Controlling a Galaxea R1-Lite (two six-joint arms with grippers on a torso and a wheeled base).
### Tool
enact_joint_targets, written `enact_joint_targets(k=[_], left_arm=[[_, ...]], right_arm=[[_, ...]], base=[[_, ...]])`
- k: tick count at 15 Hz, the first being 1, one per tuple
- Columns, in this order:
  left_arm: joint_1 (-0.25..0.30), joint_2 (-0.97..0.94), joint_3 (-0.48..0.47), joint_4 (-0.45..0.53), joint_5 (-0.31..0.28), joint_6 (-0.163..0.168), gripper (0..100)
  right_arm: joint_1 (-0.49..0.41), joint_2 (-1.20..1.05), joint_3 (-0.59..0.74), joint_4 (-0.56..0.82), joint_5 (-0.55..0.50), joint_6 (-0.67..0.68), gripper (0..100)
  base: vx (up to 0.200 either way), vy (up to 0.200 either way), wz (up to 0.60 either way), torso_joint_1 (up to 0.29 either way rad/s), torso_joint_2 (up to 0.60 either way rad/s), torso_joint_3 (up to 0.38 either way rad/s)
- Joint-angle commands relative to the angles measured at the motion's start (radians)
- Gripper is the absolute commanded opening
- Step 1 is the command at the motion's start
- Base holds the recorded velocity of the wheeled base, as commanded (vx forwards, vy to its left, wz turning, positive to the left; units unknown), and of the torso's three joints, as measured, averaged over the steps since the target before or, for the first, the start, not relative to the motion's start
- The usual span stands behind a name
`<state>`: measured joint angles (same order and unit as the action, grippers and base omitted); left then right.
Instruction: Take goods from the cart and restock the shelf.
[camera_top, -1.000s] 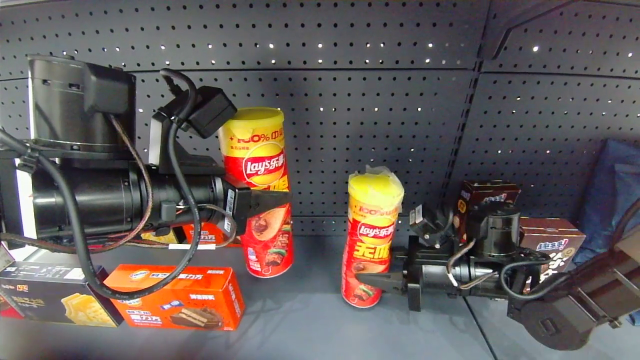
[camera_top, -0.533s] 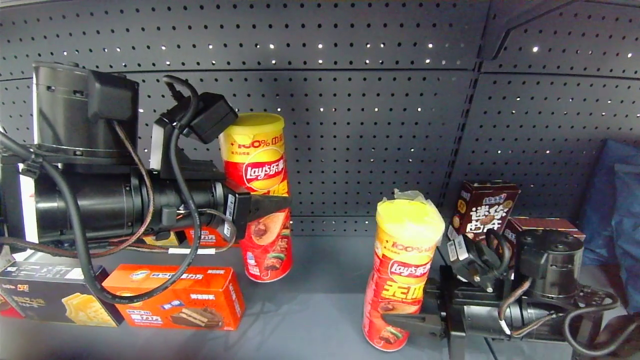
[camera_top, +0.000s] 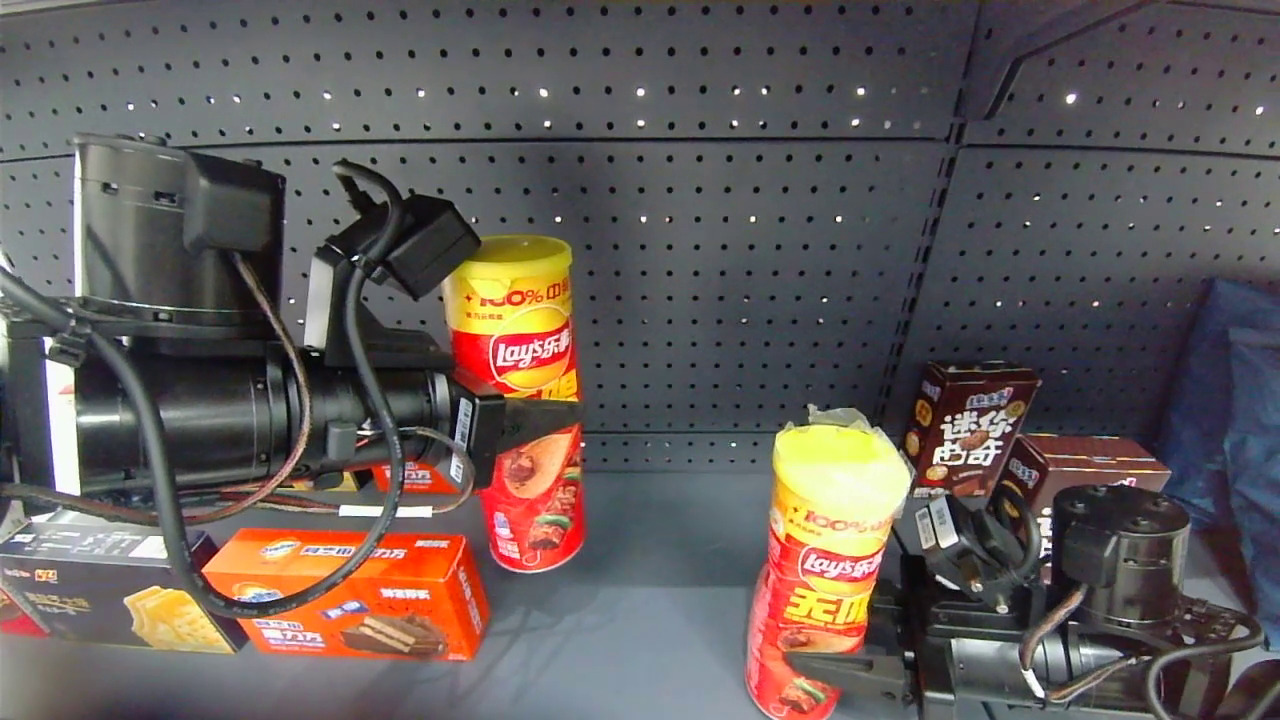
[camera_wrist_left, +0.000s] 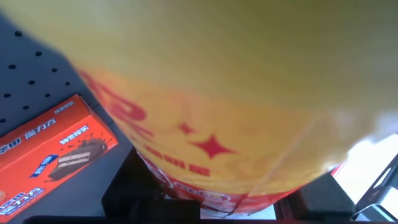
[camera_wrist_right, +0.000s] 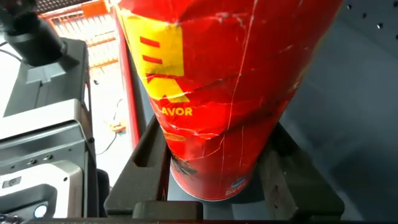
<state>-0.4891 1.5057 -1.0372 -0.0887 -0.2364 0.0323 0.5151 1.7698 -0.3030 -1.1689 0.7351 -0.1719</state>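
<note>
Dark pegboard (camera_top: 700, 250) is set behind the grey shelf (camera_top: 640, 600). The left tool (camera_top: 530, 415) is closed across the middle of an upright chips can (camera_top: 512, 320), held low over the shelf beside the orange box (camera_top: 350, 595), presumably for upright placement. The right tool (camera_top: 840, 672) is clamped low on a second chips can (camera_top: 835, 520), held slightly tilted near the front edge, ahead of the brown boxes (camera_top: 968, 425)

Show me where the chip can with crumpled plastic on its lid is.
Head view, lower right: the chip can leans in the right arm's jaws, just left of the brown snack boxes.
</note>
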Motion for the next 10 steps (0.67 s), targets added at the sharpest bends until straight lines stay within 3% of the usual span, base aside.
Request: enact_joint_targets(k=[1, 2, 3, 10], left_arm=[[0.0, 0.001, 0.0, 0.0, 0.0, 0.0, 0], [0.0, 0.001, 0.0, 0.0, 0.0, 0.0, 0], [0.0, 0.001, 0.0, 0.0, 0.0, 0.0, 0], [0.0, -0.025, 0.039, -0.003, 0.0, 0.0, 0]], right_arm=[[-0.007, 0.03, 0.002, -0.015, 0.0, -0.001, 0], [-0.007, 0.045, 0.008, -0.037, 0.0, -0.001, 0], [-0.007, 0.056, 0.016, -0.06, 0.0, -0.003, 100], [-0.009, -0.023, 0.065, -0.083, -0.008, -0.001, 100]], base=[[0.0, 0.0, 0.0, 0.0, 0.0, 0.0], [0.0, 0.0, 0.0, 0.0, 0.0, 0.0], [0.0, 0.0, 0.0, 0.0, 0.0, 0.0], [0.0, 0.0, 0.0, 0.0, 0.0, 0.0]])
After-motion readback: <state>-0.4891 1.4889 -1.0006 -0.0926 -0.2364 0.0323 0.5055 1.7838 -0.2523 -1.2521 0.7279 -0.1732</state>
